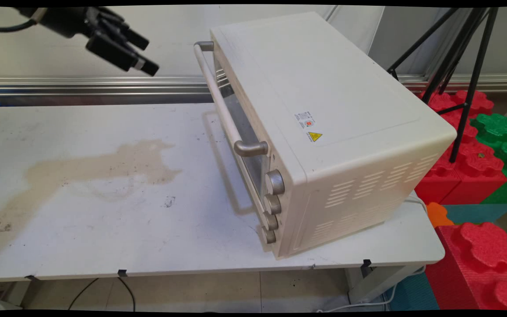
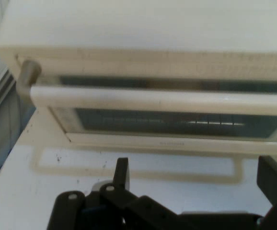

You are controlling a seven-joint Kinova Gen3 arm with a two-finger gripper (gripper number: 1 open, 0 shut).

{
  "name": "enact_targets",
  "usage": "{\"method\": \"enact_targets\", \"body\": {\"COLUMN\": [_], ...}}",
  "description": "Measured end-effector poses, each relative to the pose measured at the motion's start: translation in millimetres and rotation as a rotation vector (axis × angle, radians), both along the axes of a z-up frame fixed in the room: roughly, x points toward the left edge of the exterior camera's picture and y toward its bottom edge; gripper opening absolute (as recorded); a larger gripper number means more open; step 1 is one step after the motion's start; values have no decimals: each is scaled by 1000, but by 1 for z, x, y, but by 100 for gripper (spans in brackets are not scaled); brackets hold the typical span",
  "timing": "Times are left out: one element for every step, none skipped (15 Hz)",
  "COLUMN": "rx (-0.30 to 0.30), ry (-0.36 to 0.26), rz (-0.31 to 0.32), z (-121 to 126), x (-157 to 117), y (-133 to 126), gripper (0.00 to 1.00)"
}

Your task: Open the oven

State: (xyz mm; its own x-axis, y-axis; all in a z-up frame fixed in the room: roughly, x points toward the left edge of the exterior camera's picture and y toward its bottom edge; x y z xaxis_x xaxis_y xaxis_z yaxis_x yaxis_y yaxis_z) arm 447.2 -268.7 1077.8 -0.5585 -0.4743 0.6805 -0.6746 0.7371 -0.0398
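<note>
Pincer [image 1: 141, 55] raised at the far left, well above the table [image 1: 104, 211], fingers [image 2: 121, 173] spread wide, holding nothing, aimed at the toaster oven [image 1: 324, 110]. Oven on the table's right half, door shut and facing left. Long cream handle [image 1: 220, 99] across the door top on grey end brackets; glass window [image 2: 167, 122] below it, with a wire rack dimly seen inside. Four grey knobs [image 1: 272, 204] in a column at the near end of the front. Open air between fingers and handle, nothing in between. Brownish shadow of the arm on the tabletop's left half. Black tripod legs [image 1: 464, 66] at far right, beyond the oven. Red and green foam blocks [image 1: 478, 149] on the floor to the right.
</note>
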Motion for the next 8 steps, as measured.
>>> {"method": "enact_targets", "body": {"rx": [-3,-4,-5,-5,-5,-3,-2,-1], "ry": [3,4,6,9,12,16,18,19], "rz": [-5,-9,-12,-15,-16,-15,-15,-14], "z": [2,3,4,3,3,2,1,-1], "x": [-5,-8,-13,-19,-25,-29,-32,-36], "y": [-4,-7,-11,-16,-21,-25,-28,-31], "gripper": [100,100,100,100,100,100,100,100]}}
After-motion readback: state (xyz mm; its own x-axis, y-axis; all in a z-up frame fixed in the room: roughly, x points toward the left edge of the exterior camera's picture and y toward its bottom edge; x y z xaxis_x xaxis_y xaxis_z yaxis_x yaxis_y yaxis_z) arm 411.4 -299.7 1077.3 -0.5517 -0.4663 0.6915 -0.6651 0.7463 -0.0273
